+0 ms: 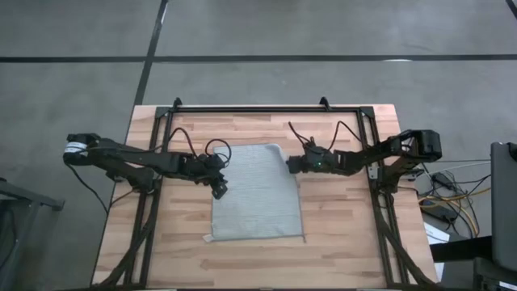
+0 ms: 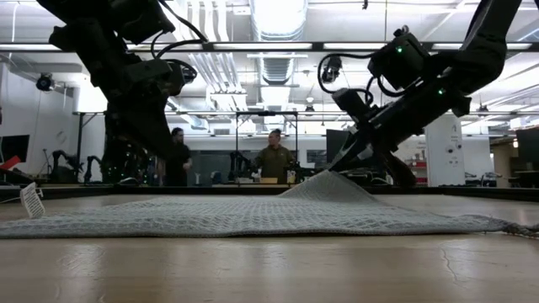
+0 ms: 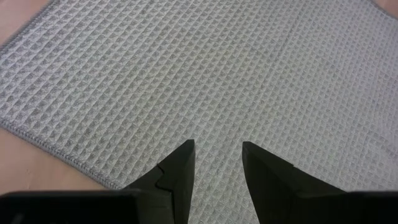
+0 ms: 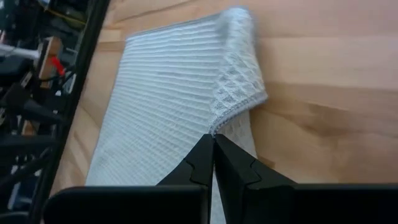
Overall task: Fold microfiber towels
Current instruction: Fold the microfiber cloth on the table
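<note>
A grey-green waffle-weave microfiber towel (image 1: 257,194) lies spread at the middle of the light wooden bench (image 1: 339,234). The right gripper (image 1: 289,165) has its fingers clenched on the towel's far right corner, lifting it into a peak. The left gripper (image 1: 220,190) hovers over the towel's left edge, fingers parted, grasping nothing.

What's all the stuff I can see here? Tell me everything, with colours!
microfiber towel: one, grey-green, spread in the middle of the table, far right corner lifted.
white tag: one, standing up at the towel's edge.
wooden table: one, light brown, under everything.
black frame: one, along the table's edges.
people: two, dark clothes, far behind the table.
left gripper: one, dark, open, over the towel's left edge.
right gripper: one, dark, shut on the towel's lifted corner.
</note>
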Action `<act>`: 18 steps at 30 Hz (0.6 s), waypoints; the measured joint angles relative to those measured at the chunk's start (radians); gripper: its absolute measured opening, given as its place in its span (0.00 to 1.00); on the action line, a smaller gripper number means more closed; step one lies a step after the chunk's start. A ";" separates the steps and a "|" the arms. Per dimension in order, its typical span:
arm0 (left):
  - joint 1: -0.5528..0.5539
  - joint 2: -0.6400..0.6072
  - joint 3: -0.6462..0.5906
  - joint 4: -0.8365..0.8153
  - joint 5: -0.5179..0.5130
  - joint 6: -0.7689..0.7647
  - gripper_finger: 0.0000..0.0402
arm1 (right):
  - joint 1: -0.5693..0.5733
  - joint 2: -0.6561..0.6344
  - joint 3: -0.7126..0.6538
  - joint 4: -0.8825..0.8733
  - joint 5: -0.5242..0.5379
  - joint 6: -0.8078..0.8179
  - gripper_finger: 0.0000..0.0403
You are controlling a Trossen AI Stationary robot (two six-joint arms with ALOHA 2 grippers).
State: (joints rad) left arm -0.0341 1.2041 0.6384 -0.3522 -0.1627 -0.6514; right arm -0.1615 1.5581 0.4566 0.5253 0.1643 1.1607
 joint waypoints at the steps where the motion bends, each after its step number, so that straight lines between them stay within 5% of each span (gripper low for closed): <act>1: 0.000 0.000 0.000 0.000 0.000 0.000 0.34 | 0.003 0.000 0.008 -0.010 0.007 -0.010 0.02; 18: 0.000 0.000 0.000 0.001 0.000 0.000 0.34 | 0.085 -0.061 0.312 -0.652 0.203 -0.168 0.02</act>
State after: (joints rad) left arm -0.0338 1.2041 0.6384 -0.3517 -0.1630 -0.6514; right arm -0.0765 1.4971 0.7690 -0.1269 0.3672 0.9930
